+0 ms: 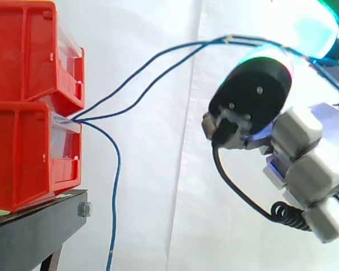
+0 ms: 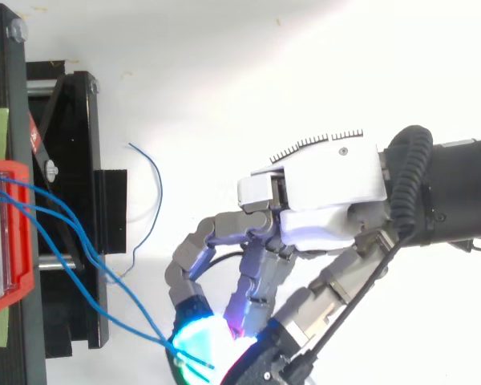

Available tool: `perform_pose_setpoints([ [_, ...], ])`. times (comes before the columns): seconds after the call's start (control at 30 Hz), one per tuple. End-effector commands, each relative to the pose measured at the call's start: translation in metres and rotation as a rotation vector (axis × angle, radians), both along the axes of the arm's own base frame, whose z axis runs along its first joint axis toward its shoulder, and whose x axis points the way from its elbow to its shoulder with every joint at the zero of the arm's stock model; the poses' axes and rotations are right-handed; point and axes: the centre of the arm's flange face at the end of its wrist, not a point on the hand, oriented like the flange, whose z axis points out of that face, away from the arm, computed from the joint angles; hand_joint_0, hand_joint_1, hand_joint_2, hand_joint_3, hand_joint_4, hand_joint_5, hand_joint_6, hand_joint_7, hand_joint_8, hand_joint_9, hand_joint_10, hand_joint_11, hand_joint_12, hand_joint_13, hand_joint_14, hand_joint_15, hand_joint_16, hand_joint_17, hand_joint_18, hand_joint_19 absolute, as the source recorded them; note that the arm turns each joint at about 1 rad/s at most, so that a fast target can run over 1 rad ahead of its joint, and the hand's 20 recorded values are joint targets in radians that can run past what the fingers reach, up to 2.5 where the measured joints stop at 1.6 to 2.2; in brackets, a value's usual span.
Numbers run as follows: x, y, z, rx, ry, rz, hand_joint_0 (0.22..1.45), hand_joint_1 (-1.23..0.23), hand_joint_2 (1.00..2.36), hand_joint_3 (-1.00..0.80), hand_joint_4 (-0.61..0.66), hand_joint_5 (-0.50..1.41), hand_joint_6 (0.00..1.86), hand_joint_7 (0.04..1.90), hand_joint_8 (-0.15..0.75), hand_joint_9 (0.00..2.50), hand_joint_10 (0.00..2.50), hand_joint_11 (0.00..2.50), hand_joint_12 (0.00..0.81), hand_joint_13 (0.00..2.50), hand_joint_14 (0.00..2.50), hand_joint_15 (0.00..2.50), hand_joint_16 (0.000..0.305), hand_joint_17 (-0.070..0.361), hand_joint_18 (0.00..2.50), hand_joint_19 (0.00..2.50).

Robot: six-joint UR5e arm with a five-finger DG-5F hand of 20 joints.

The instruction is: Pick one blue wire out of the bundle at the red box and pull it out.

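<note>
Your hand (image 2: 321, 192), fingers curled, pinches two blue wires (image 1: 83, 118) that stretch across from the lower red box (image 1: 22, 158).

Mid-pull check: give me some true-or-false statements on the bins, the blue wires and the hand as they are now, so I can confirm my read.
1. Two red bins are stacked on the black stand. True.
2. Every blue wire runs up to the hand. False: two raised blue wires do, while a third wire hangs down past the stand.
3. The hand's fingers are straight and apart from the wires. False: they are curled, and the fingertips pinch the raised blue wires.
4. The raised blue wires leave the bins where the upper one meets the lower. True.
</note>
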Motion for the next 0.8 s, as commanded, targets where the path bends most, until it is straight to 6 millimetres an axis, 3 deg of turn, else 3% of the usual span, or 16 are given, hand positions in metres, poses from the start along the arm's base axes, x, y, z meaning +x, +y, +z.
perform_pose_setpoints([
  [0.0, 0.0000, 0.0036, 0.0005, 0.078, 0.008, 0.032, 0.61, -0.96, 1.00, -0.11, -0.29, -0.04, 0.89, 0.97, 0.247, 1.13, 0.00, 0.05, 0.419, 0.96, 0.01, 0.27, 0.056, 0.125, 0.91, 0.27],
  [0.43, -0.0001, 0.0074, 0.0012, 0.151, 0.018, 0.058, 0.59, -0.96, 1.00, -0.15, -0.24, -0.04, 0.86, 0.93, 0.244, 1.13, 0.00, 0.00, 0.411, 0.93, 0.01, 0.22, 0.056, 0.127, 0.90, 0.25],
  [0.53, -0.0002, 0.0084, 0.0011, 0.160, 0.022, 0.056, 0.59, -0.93, 1.01, -0.18, -0.18, -0.05, 0.86, 0.97, 0.251, 1.13, 0.00, 0.02, 0.411, 0.92, 0.01, 0.24, 0.055, 0.124, 0.88, 0.26],
  [0.6, -0.0004, 0.0073, 0.0009, 0.159, 0.023, 0.054, 0.57, -0.86, 1.01, -0.25, -0.07, -0.07, 0.87, 0.99, 0.291, 1.12, 0.00, 0.13, 0.413, 0.91, 0.01, 0.26, 0.053, 0.120, 0.85, 0.29],
  [0.77, -0.0003, 0.0070, 0.0009, 0.157, 0.022, 0.052, 0.55, -0.72, 1.01, -0.38, 0.02, -0.09, 0.86, 1.01, 0.311, 1.09, 0.00, 0.20, 0.391, 0.86, 0.01, 0.30, 0.046, 0.104, 0.77, 0.35],
])
